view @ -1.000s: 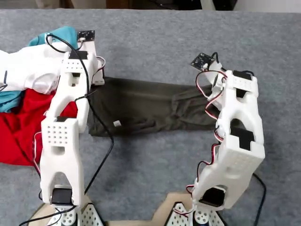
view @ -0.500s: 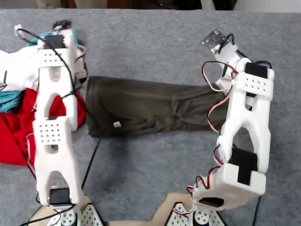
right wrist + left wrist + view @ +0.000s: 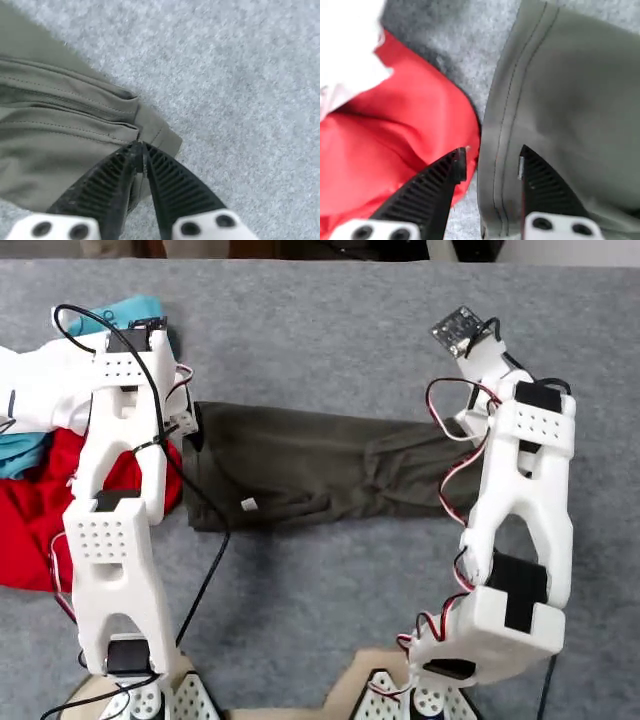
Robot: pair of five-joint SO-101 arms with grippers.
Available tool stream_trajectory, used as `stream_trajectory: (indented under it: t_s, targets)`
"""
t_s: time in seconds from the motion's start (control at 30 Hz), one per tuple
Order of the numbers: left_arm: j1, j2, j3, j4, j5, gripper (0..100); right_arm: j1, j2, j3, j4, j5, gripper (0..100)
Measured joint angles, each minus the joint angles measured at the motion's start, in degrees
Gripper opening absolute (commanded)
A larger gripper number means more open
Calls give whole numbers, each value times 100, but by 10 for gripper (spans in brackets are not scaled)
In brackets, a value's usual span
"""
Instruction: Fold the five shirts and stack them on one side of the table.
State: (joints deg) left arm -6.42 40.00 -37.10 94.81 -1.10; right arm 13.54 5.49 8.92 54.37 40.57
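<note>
Olive shirt: left hand spread over hem; right hand pinched.

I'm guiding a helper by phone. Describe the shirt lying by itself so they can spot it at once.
On the grey table, look to the middle. The olive-green shirt lies flat there as a long folded band, unlike the crumpled red shirt and white shirt beside it.

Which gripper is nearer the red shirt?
Left. The left gripper is open at the edge of the red shirt, beside the olive shirt; the right gripper is at that shirt's far end.
</note>
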Motion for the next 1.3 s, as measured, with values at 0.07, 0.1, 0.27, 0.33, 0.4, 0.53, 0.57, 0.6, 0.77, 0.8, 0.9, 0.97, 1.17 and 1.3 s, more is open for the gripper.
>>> stream_trajectory:
  t_s: [0.07, 0.1, 0.27, 0.33, 0.4, 0.53, 0.57, 0.6, 0.77, 0.8, 0.9, 0.97, 1.17, 1.3]
  targets:
    - [0, 0, 211, -132, 0, 185, 0, 0, 0, -44, 0, 6]
    - [18, 0, 299, -264, 0, 185, 0, 0, 0, -44, 0, 6]
    - [158, 0, 598, -809, 132, 185, 0, 0, 0, -44, 0, 6]
    - [325, 0, 782, -1081, 176, 185, 0, 0, 0, -44, 0, 6]
    - [545, 0, 941, -1266, 202, 184, 0, 18, 0, -132, 0, 6]
    - [738, 0, 1055, -1538, 431, 184, 0, 70, 0, -193, 0, 6]
    - [712, 0, 1134, -1609, 475, 184, 0, 70, 0, -193, 0, 6]
    - [677, -9, 1196, -1679, 501, 184, 0, 79, 0, -193, 0, 6]
    - [404, -44, 1407, -1820, 519, 184, 0, 79, 0, -211, 0, 6]
    - [334, -62, 1442, -1829, 519, 184, 0, 79, 0, -211, 0, 6]
    - [141, -79, 1530, -1829, 519, 181, 0, 79, 0, -211, 0, 6]
    - [114, -97, 1574, -1846, 519, 148, 0, 79, 0, -211, 0, 6]
    - [114, -97, 1556, -1873, 519, 98, 0, 79, 0, -211, 0, 6]
    - [114, -97, 1547, -1873, 519, 95, 0, 79, 0, -211, 0, 6]
